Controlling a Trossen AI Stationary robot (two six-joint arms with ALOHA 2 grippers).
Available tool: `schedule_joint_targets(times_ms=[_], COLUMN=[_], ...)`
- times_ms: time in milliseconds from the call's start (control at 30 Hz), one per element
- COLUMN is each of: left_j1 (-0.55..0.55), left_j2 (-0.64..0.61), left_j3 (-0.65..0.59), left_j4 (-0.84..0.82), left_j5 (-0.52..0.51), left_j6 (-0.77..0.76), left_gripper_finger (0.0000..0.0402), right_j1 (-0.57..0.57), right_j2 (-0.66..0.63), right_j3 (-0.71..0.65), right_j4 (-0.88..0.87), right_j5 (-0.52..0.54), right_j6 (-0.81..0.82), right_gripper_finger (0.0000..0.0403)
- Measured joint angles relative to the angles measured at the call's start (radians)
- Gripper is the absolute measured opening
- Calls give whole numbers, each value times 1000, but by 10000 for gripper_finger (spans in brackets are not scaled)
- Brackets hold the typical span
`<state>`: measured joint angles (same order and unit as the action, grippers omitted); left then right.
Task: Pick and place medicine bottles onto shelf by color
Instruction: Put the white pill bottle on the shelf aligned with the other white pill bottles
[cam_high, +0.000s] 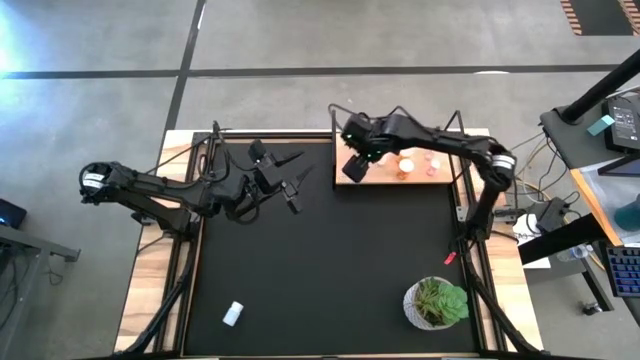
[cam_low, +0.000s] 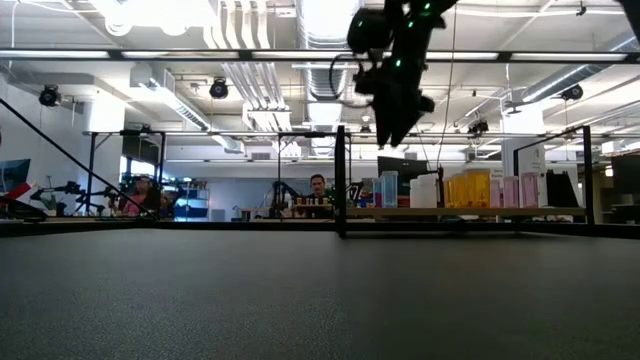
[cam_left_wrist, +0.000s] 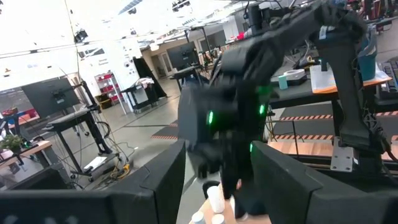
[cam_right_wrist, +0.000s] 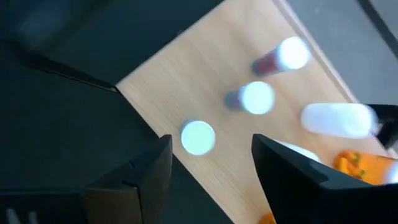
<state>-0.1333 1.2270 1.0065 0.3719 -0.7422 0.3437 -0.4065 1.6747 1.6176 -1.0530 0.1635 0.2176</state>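
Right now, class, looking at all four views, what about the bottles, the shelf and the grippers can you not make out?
- High view: the right gripper covers the shelf end; bottles beneath hidden.
- Right wrist view: white-capped bottles blurred, body colours unclear; orange bottle cut by the edge.
- Low view: shelf bottles too small to count.
- High view: white thing on the mat, too small to name.

Right arm: reaches from the table's right edge across to the far side, elbow bent, wrist turned down. Right gripper (cam_high: 357, 163): raised well clear of the surface in the low view, pointing downward; two dark fingers (cam_right_wrist: 146, 174) parted with a clear gap, nothing between them.

Left arm: extends from the left edge toward the table's middle, forearm high. Left gripper (cam_high: 291, 194): fingers (cam_left_wrist: 163, 180) apart, pointing toward the right arm, nothing seen between them.
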Motion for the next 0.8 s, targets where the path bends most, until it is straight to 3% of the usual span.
schedule_joint_targets(times_ms=[100,233,467,667,800], left_j1=[0,0,-22,-129,-234], left_j2=[0,15,88,148,162], left_j3=[0,1,1,1,1], left_j4=[-24,-65,-200,-351,-412], left_j5=[0,7,195,254,380], left_j6=[-62,-365,-722,-1051,-1296], left_gripper_finger=[167,167,167,167,167], right_j1=[5,33,143,291,399], right_j2=[-66,-148,-274,-344,-378], right_j3=[0,-1,-1,-1,-2], right_j4=[-2,-18,-20,-25,-65], right_j5=[2,1,1,-3,-6], right_j6=[32,71,88,87,119], right_gripper_finger=[210,210,210,210,210])
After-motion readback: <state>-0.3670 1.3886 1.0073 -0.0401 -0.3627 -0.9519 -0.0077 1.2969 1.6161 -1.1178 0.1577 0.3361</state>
